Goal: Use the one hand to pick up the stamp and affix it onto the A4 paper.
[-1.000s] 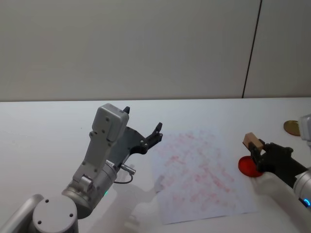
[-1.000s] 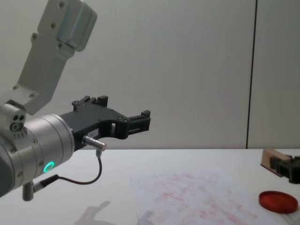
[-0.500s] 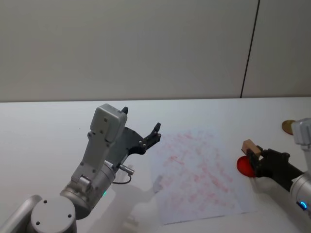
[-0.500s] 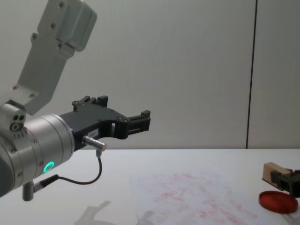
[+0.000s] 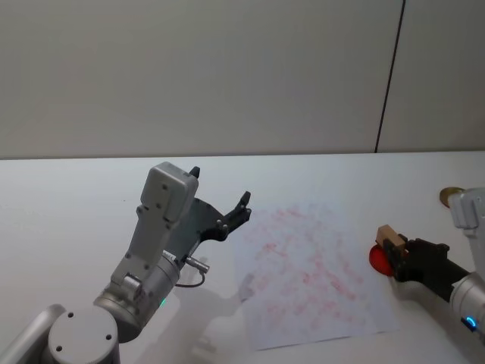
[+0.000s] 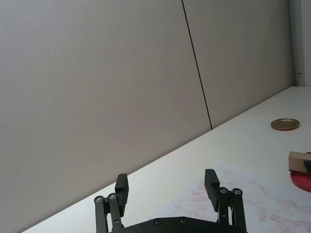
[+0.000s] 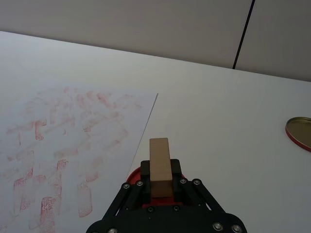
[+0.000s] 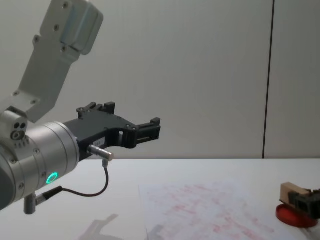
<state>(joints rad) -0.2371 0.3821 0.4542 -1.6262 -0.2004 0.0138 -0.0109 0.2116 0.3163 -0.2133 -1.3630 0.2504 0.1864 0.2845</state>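
One small tan wooden stamp (image 7: 160, 165), clamped in the right gripper (image 7: 159, 187), sits over one round red ink pad (image 5: 381, 259) beside one smudged white A4 paper (image 5: 307, 273); left gripper (image 6: 167, 194) spread wide, empty.

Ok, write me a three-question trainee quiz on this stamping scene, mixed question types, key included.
1. True or false: the right gripper has its jaws shut on the stamp.
2. What lies under the stamp: A) the A4 paper, B) the red ink pad, C) the brass lid?
3. Fill in: the left gripper's jaws are ____.

Key: 1 true; 2 B; 3 open.
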